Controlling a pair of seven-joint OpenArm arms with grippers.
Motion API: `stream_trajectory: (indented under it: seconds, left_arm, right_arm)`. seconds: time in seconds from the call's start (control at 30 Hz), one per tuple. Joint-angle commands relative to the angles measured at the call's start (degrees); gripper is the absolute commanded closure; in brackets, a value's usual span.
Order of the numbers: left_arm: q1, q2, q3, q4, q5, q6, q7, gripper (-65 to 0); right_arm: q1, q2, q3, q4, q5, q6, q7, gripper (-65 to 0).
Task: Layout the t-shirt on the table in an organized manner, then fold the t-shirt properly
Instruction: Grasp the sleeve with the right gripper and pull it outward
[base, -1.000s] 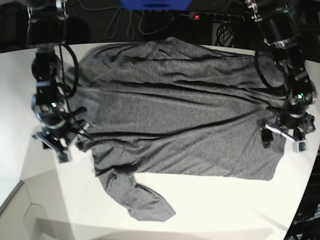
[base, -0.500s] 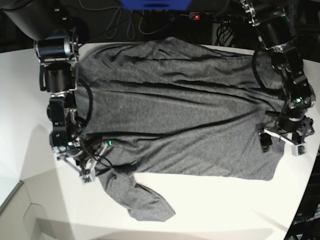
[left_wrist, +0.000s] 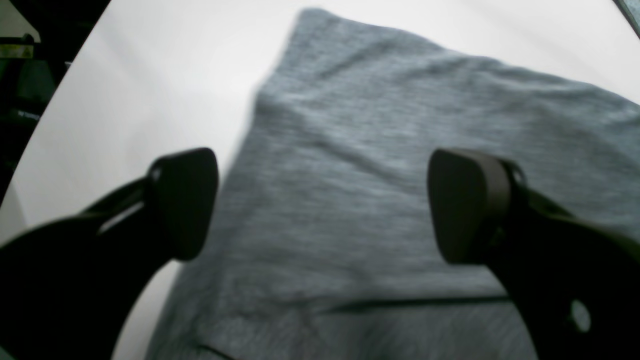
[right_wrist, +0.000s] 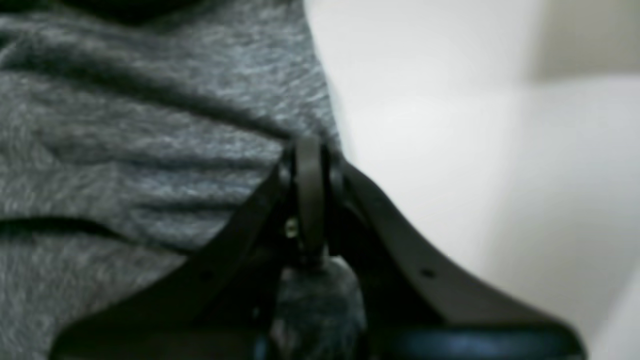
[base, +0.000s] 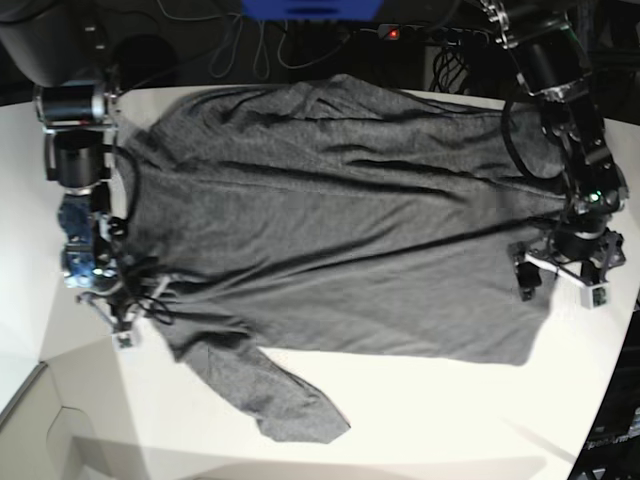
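Presently the right gripper (right_wrist: 310, 200) is clamped tight on a pinch of the t-shirt (base: 340, 230) at its edge — fabric bunched between the jaws. Left gripper (left_wrist: 325, 205) hovers over the opposite hem, jaws spread wide, holding nothing. Beyond — the shirt spreads wrinkled across the white table (base: 450, 410), one sleeve trailing toward its near edge.

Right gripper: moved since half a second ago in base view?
Yes. The right gripper, shut on the t-shirt edge, has shifted toward the view's left and slightly up against the table, dragging fabric along.
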Motion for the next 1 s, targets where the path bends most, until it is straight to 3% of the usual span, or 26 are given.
stream_trajectory:
  seconds: [0.0,0.23,0.37,0.47,0.57,0.77,0.87,0.97]
  left_arm:
    - [-1.80,-0.53,-0.06,1.03,-0.67,-0.10,-1.59,-65.0]
    - [-3.73,1.32,0.02,-0.20,-0.58,-0.10,-1.59,-65.0]
    - [-3.73,1.93,0.02,-0.02,-0.67,-0.10,-1.59,-65.0]
    - [-3.82,2.11,0.02,-0.11,-0.67,-0.10,-1.59,-65.0]
    - [-3.12,2.11,0.02,0.50,-0.67,-0.10,-1.59,-65.0]
    - [-0.13,2.11,-0.50,1.65,-0.76,-0.10,-1.59,-65.0]
    - [2.95,2.37,-0.59,4.81,-0.76,-0.10,-1.59,-65.0]
    - [6.03,3.69,-0.94,8.59,-0.76,-0.10,-1.59,-65.0]
  right_arm:
    - [0.32,1.25,0.11,0.01,-1.72,-0.63,-2.81,0.0]
    - [-0.92,3.63,2.66,4.05,-1.72,-0.63,-2.99,0.0]
    - [-5.13,2.48,9.43,17.59,-1.72,-0.63,-3.43,0.0]
    - [-6.19,0.99,10.22,25.07,-1.72,-0.28,-3.69,0.0]
    - [-4.96,0.37,7.14,27.09,-1.72,-0.28,-5.10,-7.0]
    - [1.37,-4.73,-2.71,23.31,-1.80,-0.45,-4.74,-27.2]
    - [6.65,-7.98,-5.52,14.78,-1.80,-0.54,-2.63,-31.9]
    - [10.69,-9.65,-5.78,4.85,-1.80,-0.54,2.82,-32.1]
